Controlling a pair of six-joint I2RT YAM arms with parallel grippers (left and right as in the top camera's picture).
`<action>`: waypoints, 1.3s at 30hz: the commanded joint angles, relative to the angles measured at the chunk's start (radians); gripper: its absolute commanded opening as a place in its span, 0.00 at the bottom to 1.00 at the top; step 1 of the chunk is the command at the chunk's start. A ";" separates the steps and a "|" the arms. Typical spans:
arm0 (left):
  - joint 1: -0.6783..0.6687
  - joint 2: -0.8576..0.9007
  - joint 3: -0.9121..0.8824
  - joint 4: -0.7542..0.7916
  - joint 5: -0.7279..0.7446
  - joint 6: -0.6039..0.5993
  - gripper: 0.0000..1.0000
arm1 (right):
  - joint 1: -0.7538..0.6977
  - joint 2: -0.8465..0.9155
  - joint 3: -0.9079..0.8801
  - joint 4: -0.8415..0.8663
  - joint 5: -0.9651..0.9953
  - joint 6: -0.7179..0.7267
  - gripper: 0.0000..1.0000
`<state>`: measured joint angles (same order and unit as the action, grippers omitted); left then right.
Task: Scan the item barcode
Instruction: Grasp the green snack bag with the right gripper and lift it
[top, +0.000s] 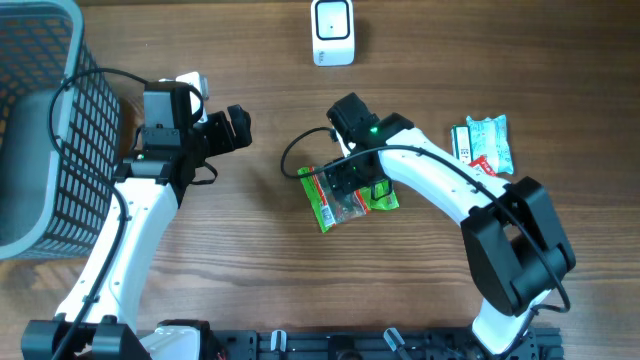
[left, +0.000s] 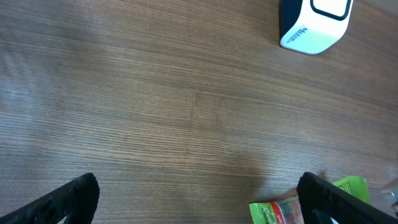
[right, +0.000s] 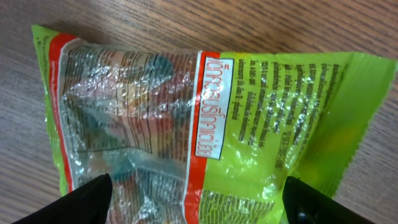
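Well, the left gripper (top: 237, 127) waits wide open and empty, while the right gripper (right: 196, 193) hangs spread wide over the green snack bag (right: 249, 93) lying flat on the table (top: 250, 260), likely ready to lift it toward the scanner (top: 333, 32).

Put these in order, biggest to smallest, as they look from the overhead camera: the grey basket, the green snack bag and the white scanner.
1. grey wire-mesh basket, by far the largest
2. green plastic snack bag, even with part of it hidden
3. white boxy scanner, the smallest
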<state>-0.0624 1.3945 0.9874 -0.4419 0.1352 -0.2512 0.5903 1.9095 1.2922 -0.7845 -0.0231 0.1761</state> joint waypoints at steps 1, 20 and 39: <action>0.006 -0.009 0.005 0.003 -0.003 0.012 1.00 | 0.006 0.026 -0.064 0.055 -0.016 -0.018 0.97; 0.006 -0.009 0.005 0.003 -0.003 0.012 1.00 | -0.010 -0.040 -0.066 0.042 -0.011 -0.031 0.87; 0.006 -0.009 0.005 0.003 -0.003 0.012 1.00 | -0.029 -0.076 -0.267 0.227 -0.057 -0.030 0.04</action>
<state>-0.0624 1.3945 0.9874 -0.4419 0.1352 -0.2512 0.5659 1.8187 1.0401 -0.5224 -0.0856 0.1810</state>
